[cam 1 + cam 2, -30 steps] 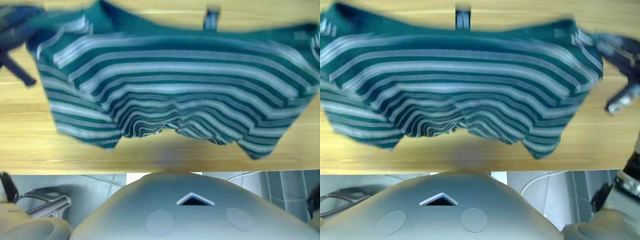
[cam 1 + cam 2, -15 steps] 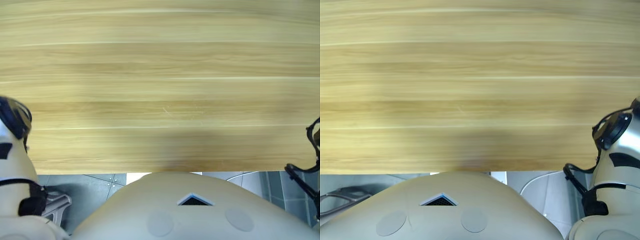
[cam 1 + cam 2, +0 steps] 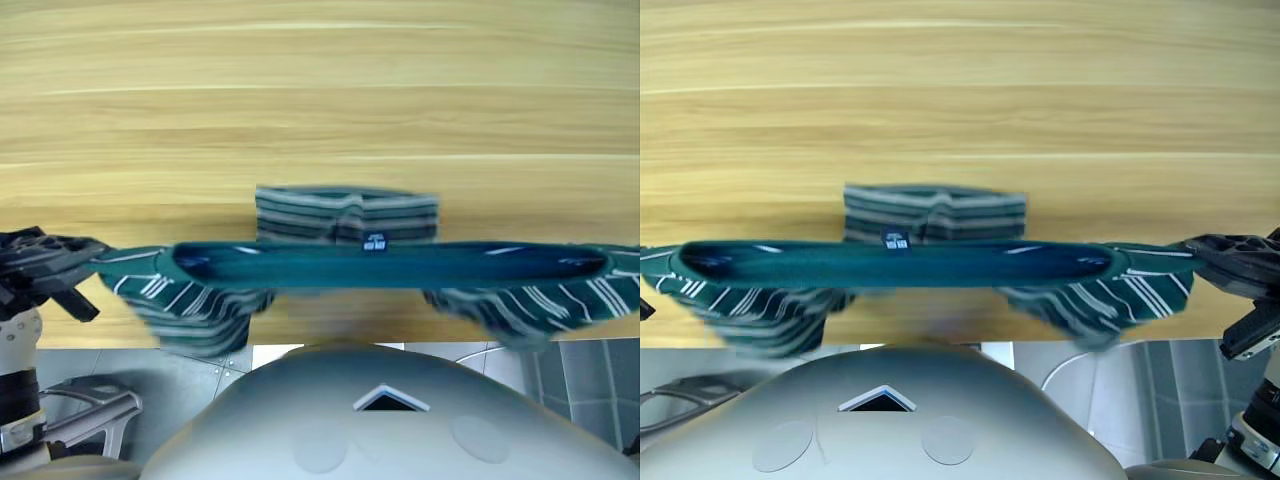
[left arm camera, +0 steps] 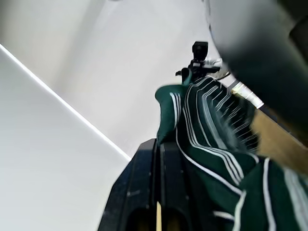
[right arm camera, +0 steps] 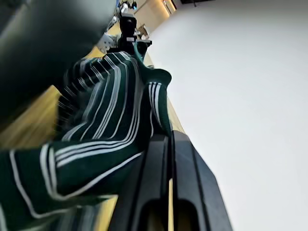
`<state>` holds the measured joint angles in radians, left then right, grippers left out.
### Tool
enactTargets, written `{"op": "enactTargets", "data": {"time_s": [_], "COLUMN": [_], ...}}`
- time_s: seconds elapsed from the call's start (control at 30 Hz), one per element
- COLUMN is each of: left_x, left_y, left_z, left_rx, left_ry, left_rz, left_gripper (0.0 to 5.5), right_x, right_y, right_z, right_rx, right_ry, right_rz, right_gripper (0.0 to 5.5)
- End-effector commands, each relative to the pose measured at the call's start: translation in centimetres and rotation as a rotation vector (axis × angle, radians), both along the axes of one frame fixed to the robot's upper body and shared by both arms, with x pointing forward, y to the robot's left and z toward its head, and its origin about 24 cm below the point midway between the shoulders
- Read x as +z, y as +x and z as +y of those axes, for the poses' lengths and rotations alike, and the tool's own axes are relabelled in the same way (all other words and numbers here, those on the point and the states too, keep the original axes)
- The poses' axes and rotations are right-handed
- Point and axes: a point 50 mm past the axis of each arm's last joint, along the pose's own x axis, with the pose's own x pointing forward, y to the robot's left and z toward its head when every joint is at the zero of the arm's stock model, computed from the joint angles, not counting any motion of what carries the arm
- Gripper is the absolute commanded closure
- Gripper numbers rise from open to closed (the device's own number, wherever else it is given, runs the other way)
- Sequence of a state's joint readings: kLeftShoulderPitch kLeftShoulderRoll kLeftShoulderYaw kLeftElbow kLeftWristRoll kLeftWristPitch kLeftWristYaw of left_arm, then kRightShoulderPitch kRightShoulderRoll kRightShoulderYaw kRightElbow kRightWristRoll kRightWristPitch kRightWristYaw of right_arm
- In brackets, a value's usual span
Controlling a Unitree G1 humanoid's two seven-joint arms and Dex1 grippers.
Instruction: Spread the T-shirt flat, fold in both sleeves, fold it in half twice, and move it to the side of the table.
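The left hand [image 4: 161, 161] is pinched shut on one corner of the T-shirt [image 3: 390, 263], its two fingers pressed together with striped cloth bunching out past their tips. The right hand [image 5: 168, 144] is clamped on the opposite corner in the same way. Both are held well above the near edge of the tabletop [image 3: 320, 100], one out to each side. The shirt is drawn taut between them as a dark green band seen edge-on, with a small label [image 3: 374, 241] at its middle. Striped cloth sags from the band near each hand, and a striped portion lies on the wood just beyond the band's centre.

A second ago the shirt was held up broad across the tabletop. Half a second ago the wood was bare and the arms were down by the near edge with no cloth in sight (the table edge sits at the same place in every frame, so the camera has not shifted). Now the garment is back over the edge, with its far part touching down. This reads as a swing-and-cast to lay the shirt out. The spreading step is under way but not finished, and the sleeve folds, both halvings and the move to the side are all left to do.
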<state>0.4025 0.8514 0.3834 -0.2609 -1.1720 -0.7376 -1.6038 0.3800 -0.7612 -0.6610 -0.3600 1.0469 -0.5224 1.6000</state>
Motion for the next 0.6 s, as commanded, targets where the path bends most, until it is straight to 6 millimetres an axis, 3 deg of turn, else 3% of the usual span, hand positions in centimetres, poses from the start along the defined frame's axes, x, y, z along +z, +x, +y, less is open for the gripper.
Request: {"op": "enactTargets", "data": {"time_s": [0.03, 0.13, 0.27, 0.4, 0.5, 0.57, 0.6], "left_x": [1.0, 2.6, 6.2, 7.9, 9.3, 9.8, 9.7], "left_y": [-1.2, -2.5, -3.7, -4.0, -5.7, -6.1, -5.3], "left_z": [-0.4, -1.0, -0.9, -1.0, -0.8, -0.3, 0.1], "left_rx": [-0.039, -0.097, -0.238, -0.315, -0.407, -0.426, -0.372], "left_ry": [0.02, -0.039, -0.206, -0.186, -0.218, -0.228, -0.207], "left_rz": [-0.018, -0.051, -0.12, -0.169, -0.231, -0.255, -0.258], "left_gripper": [5.5, 5.5, 5.5, 5.5, 5.5, 5.5, 5.5], "right_x": [0.9, 1.9, 3.6, 4.3, 5.2, 5.3, 5.0], "right_y": [-0.9, -1.7, -2.4, -2.6, -3.7, -3.2, -2.2], "right_z": [0.5, 0.4, 0.0, -0.1, 0.2, 0.4, 0.7], "right_rx": [0.055, 0.087, 0.139, 0.168, 0.205, 0.182, 0.11], "right_ry": [0.008, 0.056, 0.132, 0.164, 0.186, 0.172, 0.149], "right_rz": [-0.026, -0.053, -0.085, -0.101, -0.15, -0.135, -0.12], "right_gripper": [5.48, 5.48, 5.48, 5.48, 5.48, 5.48, 5.48]}}
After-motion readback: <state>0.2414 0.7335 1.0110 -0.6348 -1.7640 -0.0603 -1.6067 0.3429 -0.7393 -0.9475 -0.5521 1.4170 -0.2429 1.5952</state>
